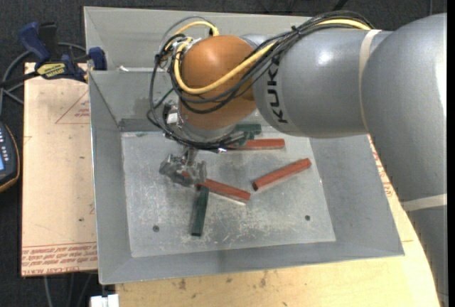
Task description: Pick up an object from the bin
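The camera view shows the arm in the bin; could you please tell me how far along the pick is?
Done: the gripper sits low in the bin, by the left end of a red bar and a dark green bar. In hand: no piece is visibly held. Left: gripping one piece and lifting it out.

We saw a dark green bar (198, 215) lying flat, its top end touching a short red bar (226, 190); a longer red bar (282, 175) lay tilted nearby.
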`<state>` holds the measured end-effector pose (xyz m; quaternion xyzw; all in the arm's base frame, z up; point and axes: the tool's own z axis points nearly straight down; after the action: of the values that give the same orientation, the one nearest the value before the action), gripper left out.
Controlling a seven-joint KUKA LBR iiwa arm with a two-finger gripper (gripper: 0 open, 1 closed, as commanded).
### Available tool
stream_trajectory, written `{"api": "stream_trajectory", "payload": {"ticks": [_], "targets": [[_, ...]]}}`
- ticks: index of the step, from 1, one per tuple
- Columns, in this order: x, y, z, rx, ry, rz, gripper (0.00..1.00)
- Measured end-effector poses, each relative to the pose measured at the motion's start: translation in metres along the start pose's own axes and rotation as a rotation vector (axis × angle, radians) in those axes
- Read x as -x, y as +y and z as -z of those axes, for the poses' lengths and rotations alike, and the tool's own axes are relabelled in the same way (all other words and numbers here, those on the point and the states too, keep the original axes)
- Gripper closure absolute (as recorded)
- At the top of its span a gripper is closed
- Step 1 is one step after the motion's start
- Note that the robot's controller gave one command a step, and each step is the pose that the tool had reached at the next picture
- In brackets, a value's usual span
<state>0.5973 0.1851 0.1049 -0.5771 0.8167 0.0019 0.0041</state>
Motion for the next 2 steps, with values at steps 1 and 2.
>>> {"api": "stream_trajectory", "payload": {"ticks": [1,2], "targets": [[-0.005,-0.001,0.0,0.002,0.005,-0.008,0.0],[-0.087,0.05,0.02,0.004,0.011,-0.098,0.0]]}}
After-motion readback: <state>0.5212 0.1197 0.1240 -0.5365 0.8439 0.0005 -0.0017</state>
